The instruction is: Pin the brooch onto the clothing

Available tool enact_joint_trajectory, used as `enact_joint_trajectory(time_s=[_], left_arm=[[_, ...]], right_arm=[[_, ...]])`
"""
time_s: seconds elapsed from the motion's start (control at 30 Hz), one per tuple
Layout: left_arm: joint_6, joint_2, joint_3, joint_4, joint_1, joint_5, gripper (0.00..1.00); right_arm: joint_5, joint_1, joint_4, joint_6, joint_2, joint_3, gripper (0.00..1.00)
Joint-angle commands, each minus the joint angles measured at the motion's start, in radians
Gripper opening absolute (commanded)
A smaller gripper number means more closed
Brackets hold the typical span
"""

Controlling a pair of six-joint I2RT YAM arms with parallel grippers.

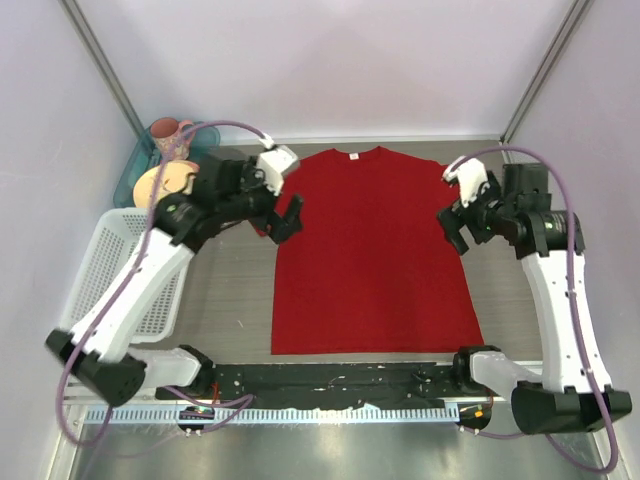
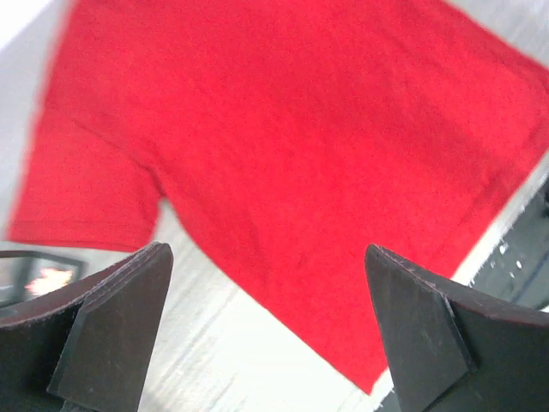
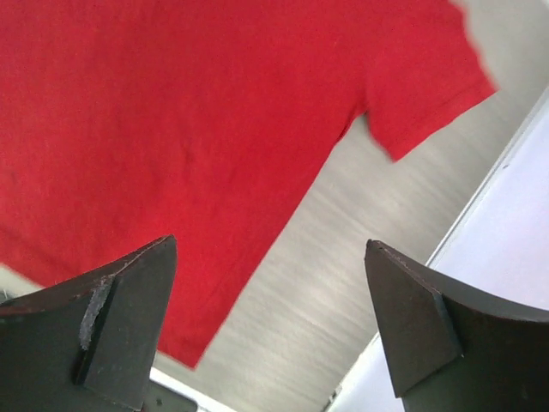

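The red T-shirt [image 1: 372,250] lies flat in the middle of the table, neck to the back, with a small white label [image 1: 351,157] at the collar. My left gripper [image 1: 286,222] hovers open and empty over the shirt's left sleeve; in its wrist view [image 2: 266,251] the shirt [image 2: 283,137] fills the frame beneath it. My right gripper [image 1: 457,230] hovers open and empty at the shirt's right edge [image 3: 270,243], with the shirt [image 3: 189,112] to its left. A small black box [image 2: 34,275] holds a blurred pale patch; I cannot tell if it is the brooch.
A white slatted basket [image 1: 88,268] stands at the left. A teal bin [image 1: 128,180] with a pink cup [image 1: 168,134] and a peach item sits at the back left. A black strip [image 1: 330,382] runs along the near edge. Walls close in on both sides.
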Motion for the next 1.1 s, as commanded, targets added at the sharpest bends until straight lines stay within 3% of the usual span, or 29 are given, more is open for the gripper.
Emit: enact_joint_trajectory(time_s=[0.0,0.1,0.2,0.33,0.4,0.47,0.57,0.67,0.77,0.9,1.07], left_arm=[[-0.013,-0.146,0.013,-0.013,0.005,-0.146,1.00],[-0.028,-0.191,-0.093,-0.020,0.005,-0.234,1.00],[-0.103,-0.197,-0.175,-0.057,0.017,-0.359,1.00],[-0.068,-0.138,-0.185,-0.143,0.170,-0.214,1.00],[-0.083,-0.117,-0.193,-0.132,0.328,-0.081,1.00],[-0.095,-0.110,-0.252,-0.037,0.443,0.111,1.00],[-0.150,-0.056,-0.314,0.085,0.462,0.133,0.96],[-0.181,-0.016,-0.346,0.191,0.462,0.014,0.89],[-0.068,0.050,-0.300,0.236,0.442,-0.168,0.83],[0.104,0.190,-0.205,0.207,0.421,-0.382,0.67],[0.266,0.292,-0.119,0.170,0.401,-0.467,0.52]], right_arm=[[-0.071,-0.004,0.212,0.250,-0.086,0.077,0.98],[-0.105,-0.004,0.266,0.327,-0.104,0.108,1.00],[-0.121,0.015,0.162,0.361,0.002,0.187,0.97],[-0.084,0.032,0.059,0.349,0.146,0.201,0.96],[-0.103,0.036,0.036,0.347,0.235,0.194,0.95],[-0.146,0.041,0.015,0.355,0.307,0.186,0.95],[-0.166,0.042,0.022,0.344,0.346,0.151,0.95],[-0.137,0.042,0.041,0.336,0.390,0.122,0.93],[-0.085,0.046,0.061,0.316,0.406,0.079,0.93],[-0.070,0.046,0.064,0.307,0.403,0.042,0.93],[-0.076,0.044,0.077,0.310,0.393,0.020,0.93]])
